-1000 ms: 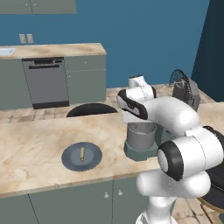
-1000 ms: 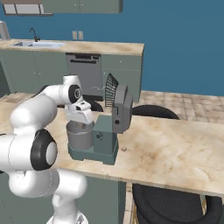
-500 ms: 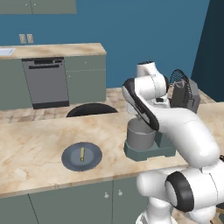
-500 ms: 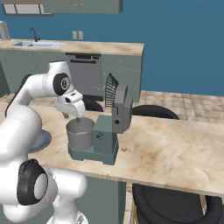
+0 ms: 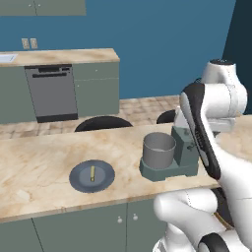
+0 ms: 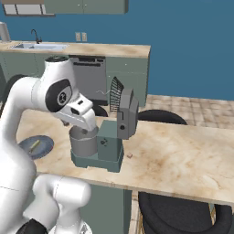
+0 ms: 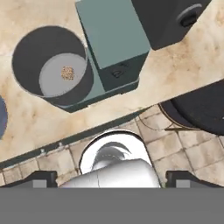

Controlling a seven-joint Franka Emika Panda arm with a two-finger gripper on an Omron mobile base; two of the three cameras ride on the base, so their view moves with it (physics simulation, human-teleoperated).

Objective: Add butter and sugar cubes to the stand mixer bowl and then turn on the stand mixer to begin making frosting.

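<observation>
While a sugar cube [image 7: 67, 72] lies in the stand mixer bowl [image 7: 52, 65], the claw [image 7: 111, 177] hangs spread and empty above; the butter [image 5: 92, 173] waits on its plate [image 5: 78, 181] near the desk's front edge.

The stand mixer [image 6: 114, 137] is dark grey-green, its bowl [image 5: 159, 150] plain grey metal with a speckled tan lump [image 7: 67, 73] inside. A thin yellow butter stick [image 5: 92, 173] lies on a dark grey-blue plate [image 5: 80, 181]. The counter [image 5: 34, 167] is beige marble, veined brown.
</observation>
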